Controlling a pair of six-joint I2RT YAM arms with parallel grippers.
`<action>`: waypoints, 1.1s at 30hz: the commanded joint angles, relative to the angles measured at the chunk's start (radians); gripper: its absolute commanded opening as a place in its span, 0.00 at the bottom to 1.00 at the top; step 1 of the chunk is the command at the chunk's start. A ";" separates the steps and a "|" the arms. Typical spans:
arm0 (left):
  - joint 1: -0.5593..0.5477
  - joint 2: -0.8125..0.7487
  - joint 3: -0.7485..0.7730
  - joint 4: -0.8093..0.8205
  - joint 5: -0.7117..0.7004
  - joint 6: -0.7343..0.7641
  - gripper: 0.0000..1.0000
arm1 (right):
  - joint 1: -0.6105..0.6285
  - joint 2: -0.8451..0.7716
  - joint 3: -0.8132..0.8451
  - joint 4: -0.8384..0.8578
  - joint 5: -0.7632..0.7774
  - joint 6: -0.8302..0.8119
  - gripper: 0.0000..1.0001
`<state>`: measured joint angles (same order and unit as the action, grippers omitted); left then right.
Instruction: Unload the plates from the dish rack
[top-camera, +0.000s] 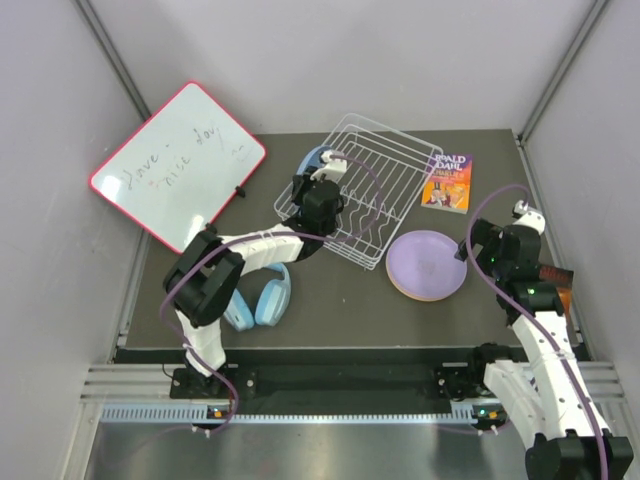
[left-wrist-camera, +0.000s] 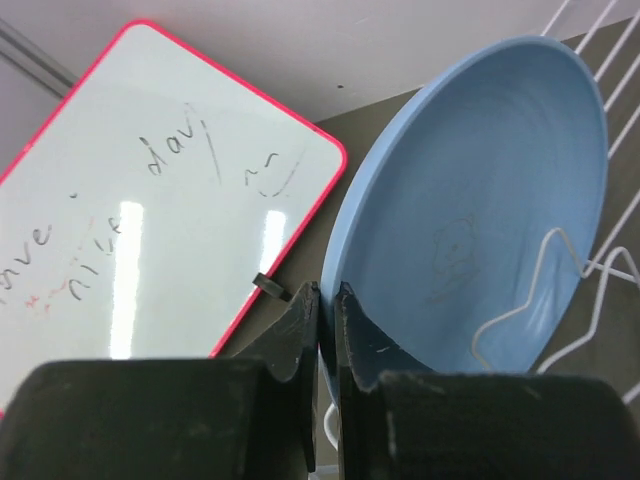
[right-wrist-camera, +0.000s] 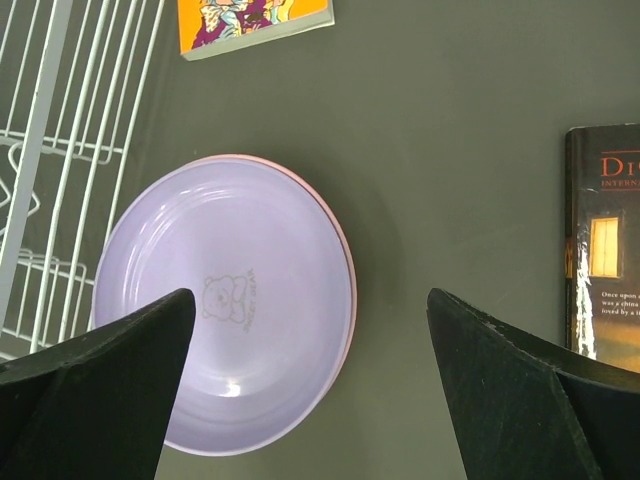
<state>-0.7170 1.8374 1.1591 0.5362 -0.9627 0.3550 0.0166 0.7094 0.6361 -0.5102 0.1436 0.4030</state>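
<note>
Left gripper (top-camera: 322, 180) clamps round blue plastic plate (top-camera: 311, 158)

Overhead, it stands at the white wire dish rack's (top-camera: 385, 185) left end. Left wrist: fingers (left-wrist-camera: 300, 330) pinch its rim. Right wrist: right gripper (right-wrist-camera: 310, 296) gapes over a round purple plate (right-wrist-camera: 230, 345) right of the rack.

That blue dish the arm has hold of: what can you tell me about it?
The blue plate is round, plain and matte, apparently plastic, with a shallow raised rim and a faint stamped figure in its middle. It stands on edge at the left end of the white wire dish rack, and a bent wire prong crosses its face. The left gripper pinches its upper rim, one finger on each side.
</note>
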 joint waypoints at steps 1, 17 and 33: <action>-0.010 0.011 0.033 0.306 -0.145 0.165 0.00 | -0.009 -0.010 0.027 0.016 -0.006 -0.007 1.00; -0.041 -0.076 0.040 0.375 -0.185 0.272 0.00 | -0.007 -0.025 0.020 0.016 -0.039 0.000 1.00; -0.093 0.072 -0.009 0.751 -0.248 0.552 0.00 | -0.007 -0.037 0.001 0.018 -0.050 0.011 0.99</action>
<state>-0.7807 1.9388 1.1481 0.9817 -1.1748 0.8371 0.0162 0.6785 0.6353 -0.5125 0.1024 0.4053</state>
